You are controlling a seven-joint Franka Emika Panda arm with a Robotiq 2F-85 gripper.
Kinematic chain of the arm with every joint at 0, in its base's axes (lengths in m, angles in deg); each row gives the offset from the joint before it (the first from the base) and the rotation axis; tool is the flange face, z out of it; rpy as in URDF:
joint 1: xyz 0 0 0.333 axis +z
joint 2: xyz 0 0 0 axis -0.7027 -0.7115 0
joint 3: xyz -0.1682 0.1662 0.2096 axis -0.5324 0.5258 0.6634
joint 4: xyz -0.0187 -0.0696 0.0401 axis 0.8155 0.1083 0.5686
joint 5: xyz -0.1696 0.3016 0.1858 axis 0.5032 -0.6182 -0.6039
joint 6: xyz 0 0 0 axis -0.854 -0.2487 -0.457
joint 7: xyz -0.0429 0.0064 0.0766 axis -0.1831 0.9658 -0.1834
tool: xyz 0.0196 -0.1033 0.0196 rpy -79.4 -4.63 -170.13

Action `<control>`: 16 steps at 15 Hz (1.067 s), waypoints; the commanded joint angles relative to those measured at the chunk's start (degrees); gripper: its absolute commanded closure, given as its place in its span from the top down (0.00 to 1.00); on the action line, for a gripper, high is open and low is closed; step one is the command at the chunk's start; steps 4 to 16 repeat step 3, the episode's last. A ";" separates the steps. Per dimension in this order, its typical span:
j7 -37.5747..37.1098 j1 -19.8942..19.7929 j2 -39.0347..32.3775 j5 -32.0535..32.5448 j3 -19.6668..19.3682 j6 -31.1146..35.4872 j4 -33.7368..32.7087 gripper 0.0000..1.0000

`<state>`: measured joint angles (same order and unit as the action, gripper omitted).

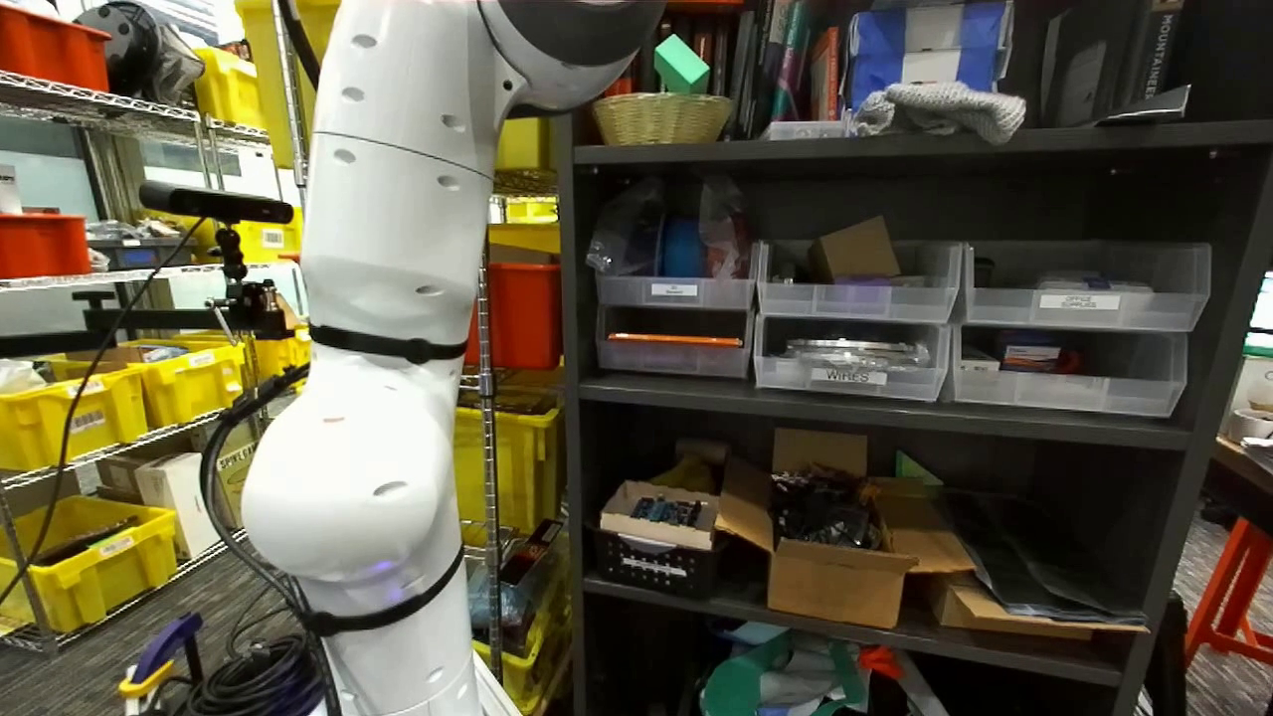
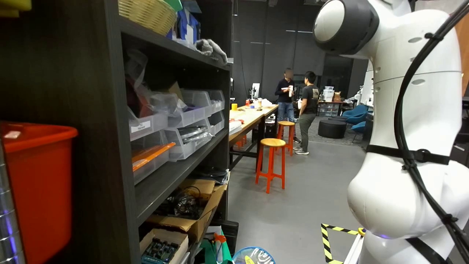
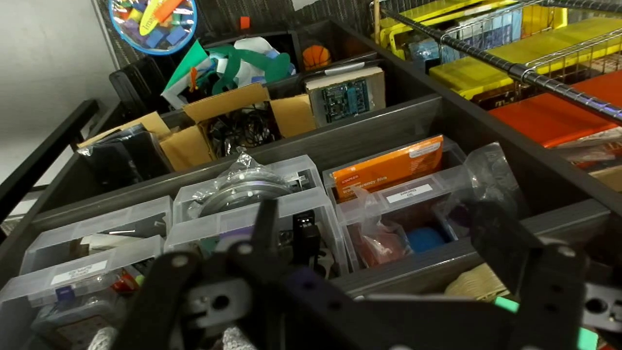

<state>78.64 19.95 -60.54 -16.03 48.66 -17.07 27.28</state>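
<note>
Nearest the gripper (image 3: 373,210) in the wrist view: clear plastic bins (image 3: 206,233), stacked two high in three columns on a dark shelf unit (image 1: 885,412). Spread wide, holding nothing; hard to judge how far short of the bins.

Facing the shelf, at left: bagged goods (image 1: 731,239) in the upper bin, a flat orange box (image 1: 674,340) in the lower. At middle: a tilted cardboard piece (image 1: 860,251) above, bagged coils (image 1: 855,354) below, behind a WIRES label. At right: an OFFICE SUPPLIES label (image 1: 1079,302) on the upper bin.

One shelf up: a woven basket (image 1: 661,121), with a tilted green block (image 1: 682,66) above its rim; farther right, a grey knitted cloth (image 1: 940,109). One shelf down: an open cardboard box (image 1: 840,587) of tangled black cables (image 1: 820,512), with circuit boards (image 1: 668,511) in a small box to its left.

Near, left of the shelf: a white robot arm (image 1: 398,229). Farther left: yellow tubs (image 1: 40,428). Far off in an exterior view: two people (image 2: 310,99) standing near a long table (image 2: 253,116), with orange-legged stools (image 2: 273,142) nearer.
</note>
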 commanded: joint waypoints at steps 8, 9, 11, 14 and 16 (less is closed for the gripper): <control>-0.07 0.09 -0.01 0.04 -0.01 0.03 0.01 1.00; -0.07 0.09 -0.01 0.04 -0.01 0.03 0.01 1.00; -0.07 0.09 -0.01 0.04 -0.01 0.03 0.01 1.00; -0.07 0.09 -0.01 0.04 -0.01 0.03 0.01 1.00; -0.07 0.09 -0.01 0.04 -0.01 0.03 0.01 1.00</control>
